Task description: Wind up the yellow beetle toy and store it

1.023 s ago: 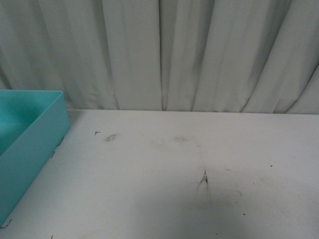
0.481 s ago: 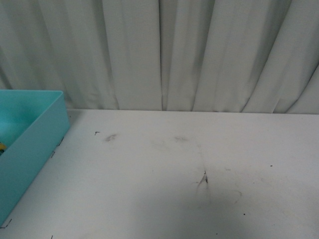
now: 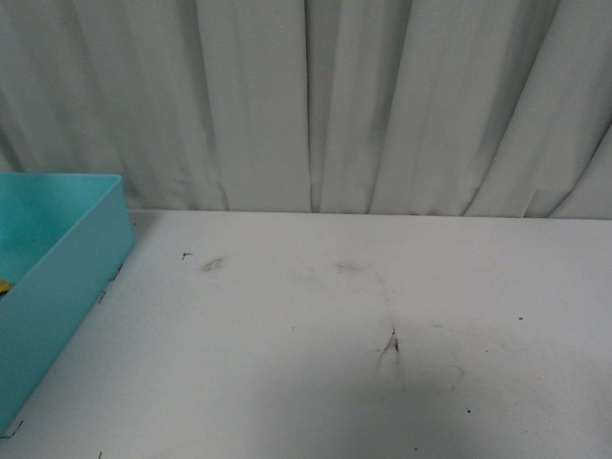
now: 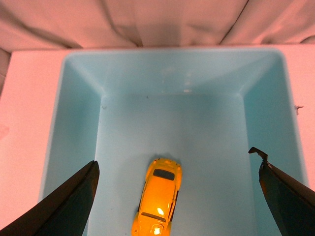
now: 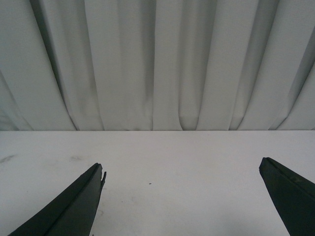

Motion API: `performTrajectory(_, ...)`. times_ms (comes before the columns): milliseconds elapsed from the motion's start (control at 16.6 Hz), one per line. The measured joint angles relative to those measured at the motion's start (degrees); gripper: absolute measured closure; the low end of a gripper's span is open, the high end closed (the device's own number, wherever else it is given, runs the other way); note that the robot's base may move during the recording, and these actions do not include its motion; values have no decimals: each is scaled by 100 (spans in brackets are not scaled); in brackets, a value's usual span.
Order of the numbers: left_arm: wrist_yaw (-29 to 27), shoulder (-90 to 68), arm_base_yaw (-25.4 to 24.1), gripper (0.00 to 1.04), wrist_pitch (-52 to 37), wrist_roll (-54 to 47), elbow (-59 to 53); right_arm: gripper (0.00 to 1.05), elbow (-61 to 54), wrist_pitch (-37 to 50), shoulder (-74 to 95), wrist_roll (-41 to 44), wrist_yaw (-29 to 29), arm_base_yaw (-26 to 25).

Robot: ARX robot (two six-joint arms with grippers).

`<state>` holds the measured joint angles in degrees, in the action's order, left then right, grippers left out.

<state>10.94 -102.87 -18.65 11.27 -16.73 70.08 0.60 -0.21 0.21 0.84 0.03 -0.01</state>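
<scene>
The yellow beetle toy [image 4: 158, 201] lies on the floor of a turquoise bin [image 4: 78, 123], upright on its wheels, in the left wrist view. My left gripper [image 4: 177, 196] is open above the bin, its fingers [image 4: 69, 201] wide on either side of the toy and not touching it. In the front view only a tiny yellow speck of the toy [image 3: 3, 286] shows inside the bin [image 3: 67, 277] at the far left. My right gripper [image 5: 182, 196] is open and empty over the bare white table [image 5: 172, 162]. Neither arm shows in the front view.
The white table [image 3: 335, 325] carries a few dark scuff marks [image 3: 390, 344]. A pleated white curtain [image 3: 316, 105] hangs along the table's back edge. The bin stands at the table's left side.
A small yellow speck of the toy has come into sight inside the bin at the front view's left edge; one second ago it was not there. My left gripper opened and rose; my right gripper stayed still.
</scene>
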Motion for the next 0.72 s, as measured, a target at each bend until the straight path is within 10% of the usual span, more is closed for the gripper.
performTrajectory(241, 295, 957, 22, 9, -1080, 348, -890, 7, 0, -2, 0, 0, 0, 0)
performTrajectory(421, 304, 2063, 522, 43, -5108, 1379, -3237, 7, 0, -2, 0, 0, -7, 0)
performTrajectory(722, -264, 3274, 1008, 101, -6109, 1633, -5101, 7, 0, -2, 0, 0, -2, 0)
